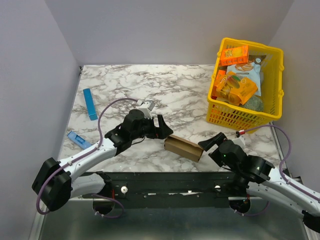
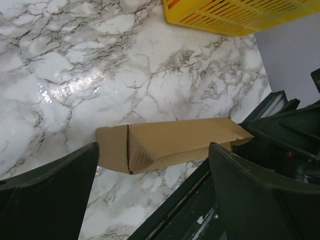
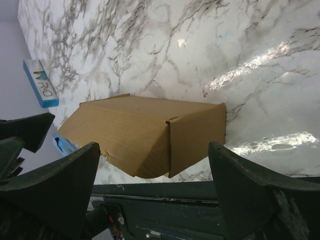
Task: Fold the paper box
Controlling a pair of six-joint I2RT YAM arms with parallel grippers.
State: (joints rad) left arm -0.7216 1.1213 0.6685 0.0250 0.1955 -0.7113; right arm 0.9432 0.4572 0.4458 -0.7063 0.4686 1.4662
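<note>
Your small brown cardboard box lies on the white marble table, close to the near edge and right between your two arms. Its long side runs across you: the left end sits a bit further away and the right end a bit nearer.

The left gripper is just beside the box's left end. The right gripper is just beside its right end. Both have their black fingers spread wide apart, and neither one holds anything. In both wrist views the box lies out in front of the fingers, not in between them.

Both arms look about the same closeness to the box. From above, one right finger may be touching the box's end, but I cannot tell for sure.

At the left end, the end panel stands upright as the box's end wall. At the right end, a folded side flap hangs down over the opening with a dark crack along its edge. You cannot see if it is tucked in. The bottom of the box is hidden. In the left wrist view, a finger covers part of the box's far end.
</note>
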